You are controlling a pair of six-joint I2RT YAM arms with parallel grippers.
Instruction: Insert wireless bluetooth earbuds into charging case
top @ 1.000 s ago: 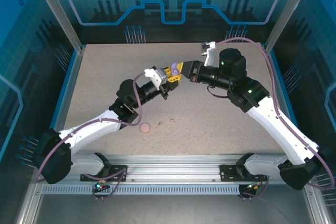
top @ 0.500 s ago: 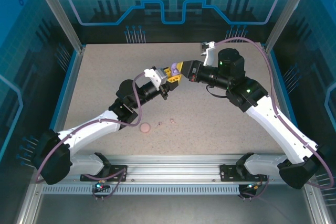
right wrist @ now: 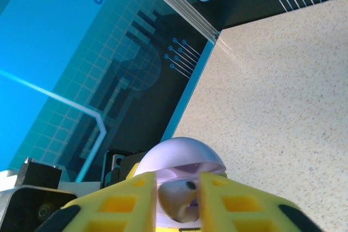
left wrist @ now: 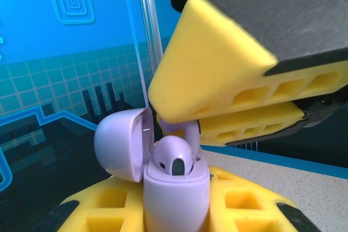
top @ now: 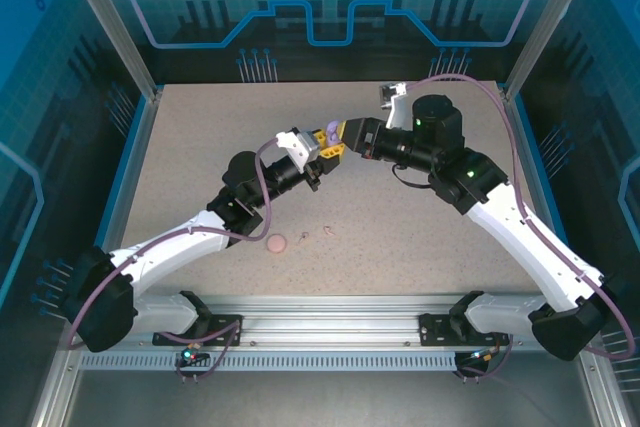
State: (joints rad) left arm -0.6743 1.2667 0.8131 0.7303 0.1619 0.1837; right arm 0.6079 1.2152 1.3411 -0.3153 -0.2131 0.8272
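Gripping the lavender case (left wrist: pixel 176 191) with its lid (left wrist: pixel 122 142) swung open, the left claw (top: pixel 326 144) held it above the middle of the table (top: pixel 200 147), one earbud (left wrist: pixel 175 158) seated inside. The right claw (top: pixel 345 133) met it from the right, fingers opening around a second earbud (left wrist: pixel 187 131) at the case's mouth, just beside the seated one. A pink case (top: pixel 277 243) and two pink earbuds (top: pixel 328 231) lay on the table nearer the bases.
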